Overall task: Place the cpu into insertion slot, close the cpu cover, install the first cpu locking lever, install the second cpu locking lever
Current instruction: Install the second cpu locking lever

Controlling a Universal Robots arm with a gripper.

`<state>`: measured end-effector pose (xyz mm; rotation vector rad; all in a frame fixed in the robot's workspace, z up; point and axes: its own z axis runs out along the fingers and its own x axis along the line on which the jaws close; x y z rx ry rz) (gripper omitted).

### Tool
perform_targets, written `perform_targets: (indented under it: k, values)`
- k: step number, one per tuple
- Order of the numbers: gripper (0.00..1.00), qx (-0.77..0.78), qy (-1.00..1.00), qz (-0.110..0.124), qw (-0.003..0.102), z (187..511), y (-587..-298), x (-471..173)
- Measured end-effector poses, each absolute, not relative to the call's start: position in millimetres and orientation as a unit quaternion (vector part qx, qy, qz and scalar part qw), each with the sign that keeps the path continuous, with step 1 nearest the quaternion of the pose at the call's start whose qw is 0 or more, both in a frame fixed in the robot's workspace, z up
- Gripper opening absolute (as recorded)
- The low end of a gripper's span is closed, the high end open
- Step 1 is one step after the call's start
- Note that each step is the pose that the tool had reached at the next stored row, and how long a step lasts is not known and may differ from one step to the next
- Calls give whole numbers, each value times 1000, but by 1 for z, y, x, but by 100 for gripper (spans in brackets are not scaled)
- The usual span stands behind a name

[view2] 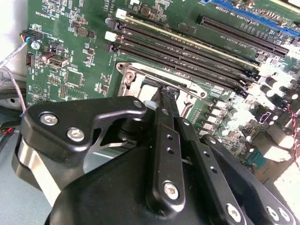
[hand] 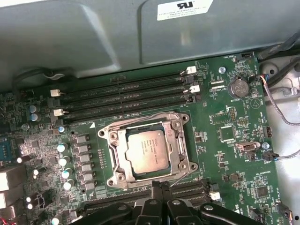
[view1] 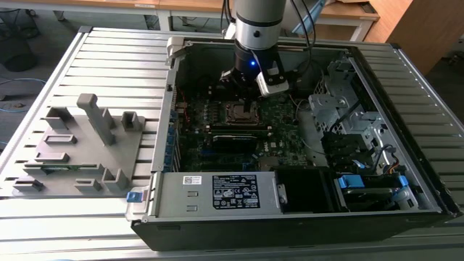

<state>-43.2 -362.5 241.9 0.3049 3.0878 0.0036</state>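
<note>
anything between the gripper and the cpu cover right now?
Nothing visible. In the first wrist view the gripper sits at the edge of the cpu cover, which lies flat around the cpu seated in the insertion slot.

A slatted grey metal table (view1: pixel 108 60) carries an open computer case (view1: pixel 290 217) and, seemingly, a grey plastic fixture tray (view1: pixel 80 152).

Silver-grey arm (view1: pixel 257 22), black screw-studded end effector (view2: pixel 165 96), blue light.

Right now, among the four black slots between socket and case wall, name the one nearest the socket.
The slot bordering the insertion slot along its silvery rim; the other three lie beyond it, toward the case wall.
</note>
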Motion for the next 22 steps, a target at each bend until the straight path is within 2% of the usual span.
perform_targets:
  k: [22]
  values:
    - [11, 83, 996, 2, 21, 237, -374, -52]
